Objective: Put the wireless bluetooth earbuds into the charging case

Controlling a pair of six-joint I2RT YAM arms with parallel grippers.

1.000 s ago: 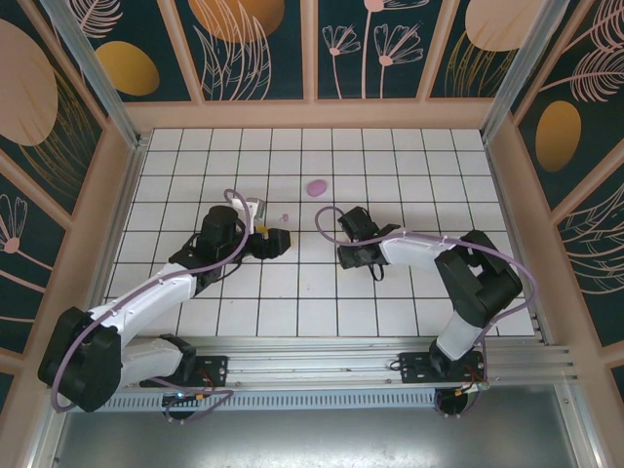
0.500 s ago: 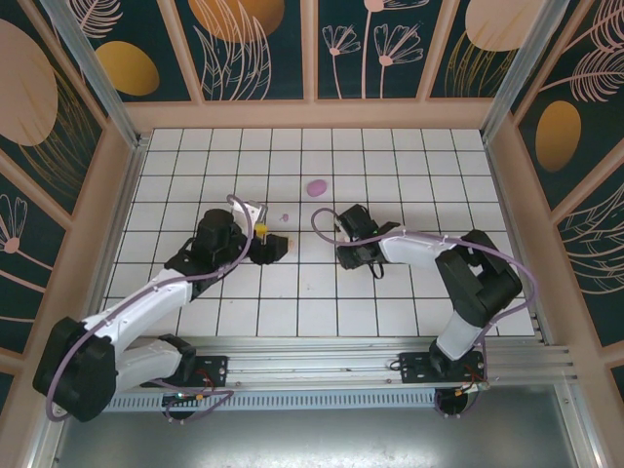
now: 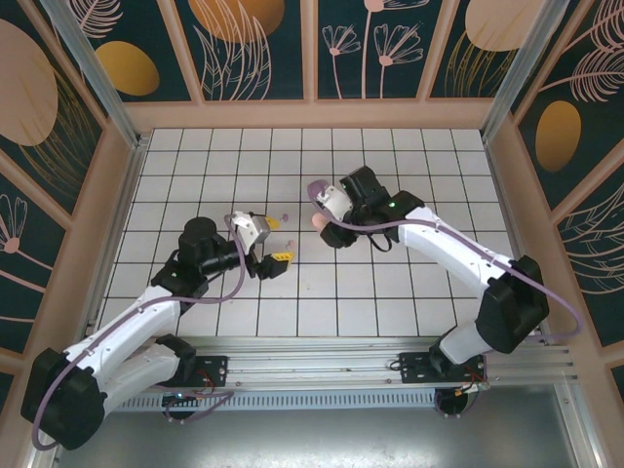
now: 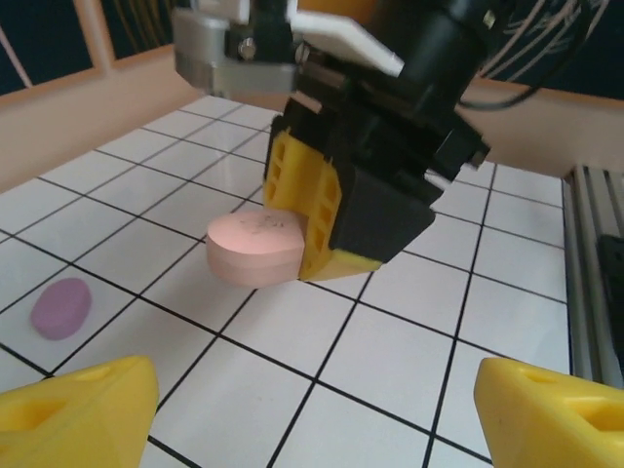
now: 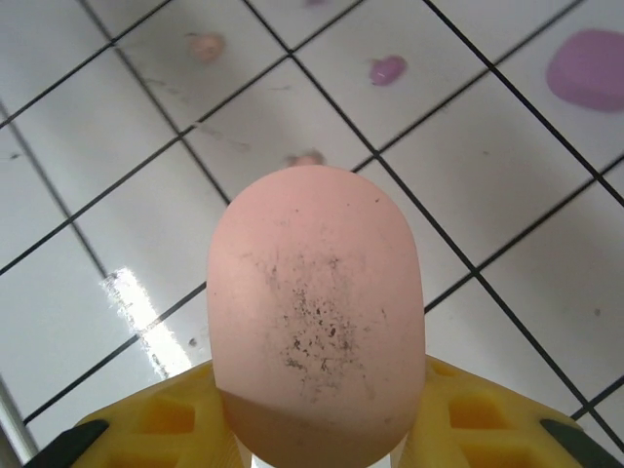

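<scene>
Our right gripper (image 3: 326, 218) is reaching toward the middle of the tiled floor (image 3: 390, 292) and is clenching the pink charging case (image 5: 317, 312) between its yellow fingers (image 4: 304, 210). The case is lying flat in the grip, broad face up and smudged with dark specks. Its underside is clear of the tile.

In the right wrist view we are looking down past the case at the loose earbuds:
- A pale pink earbud (image 5: 206, 46) is lying at about 11 o'clock from the case.
- A lilac earbud (image 5: 387, 69) is lying at about 1 o'clock.
- A third, fainter bit (image 5: 307, 158) is sitting just beyond the case's far edge at 12 o'clock (too blurred to tell more).

All of these are lying on the tiles, apart from the case. A larger purple oval lump (image 5: 590, 68) is resting out at 2 o'clock.

Our left gripper (image 4: 312, 414) is hanging released, its two yellow tips spread wide with nothing between them. From the top it is sitting at roughly 8 o'clock of the right gripper, near it but not touching. In its own wrist view we are seeing the held case at 12 o'clock and the purple lump at 9 o'clock.
</scene>
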